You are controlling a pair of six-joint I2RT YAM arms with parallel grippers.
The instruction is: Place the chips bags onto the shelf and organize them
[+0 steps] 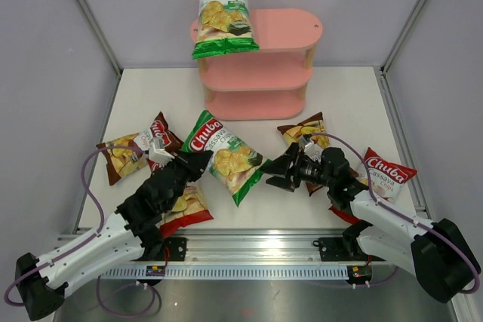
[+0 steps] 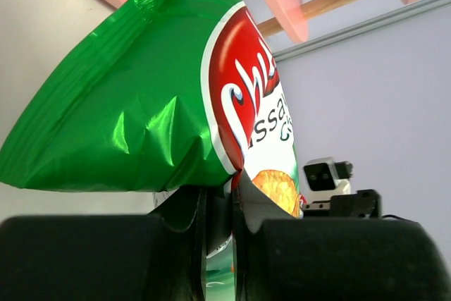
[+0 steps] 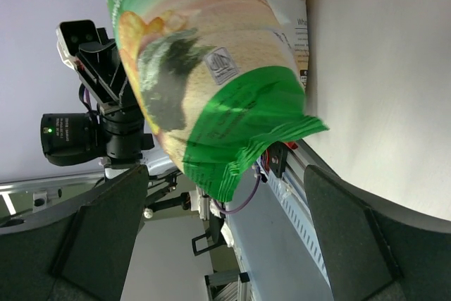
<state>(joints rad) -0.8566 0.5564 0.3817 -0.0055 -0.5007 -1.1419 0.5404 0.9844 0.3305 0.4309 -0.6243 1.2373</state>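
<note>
My left gripper [image 2: 218, 227] is clamped on one corner of a green chips bag [image 1: 226, 157]. My right gripper [image 1: 276, 174] stands with fingers spread, just beside the bag's other end. Beyond, a second green bag [image 1: 224, 19] sits on the top board of the pink shelf [image 1: 290, 32].

Pink three-tier shelf [image 1: 287, 28] at far side of table: oval boards, pale uprights.
First green bag [image 1: 224, 18] on top board, left end, overhanging front edge.
Second green bag [image 1: 226, 157] at table centre, left corner apparently pinched.
Left brown bag [image 1: 136, 150] and right brown bag [image 1: 302, 132] flank it.
Left red bag [image 1: 187, 209] near edge, half hidden.
Right red bag [image 1: 389, 175] far right.
</note>
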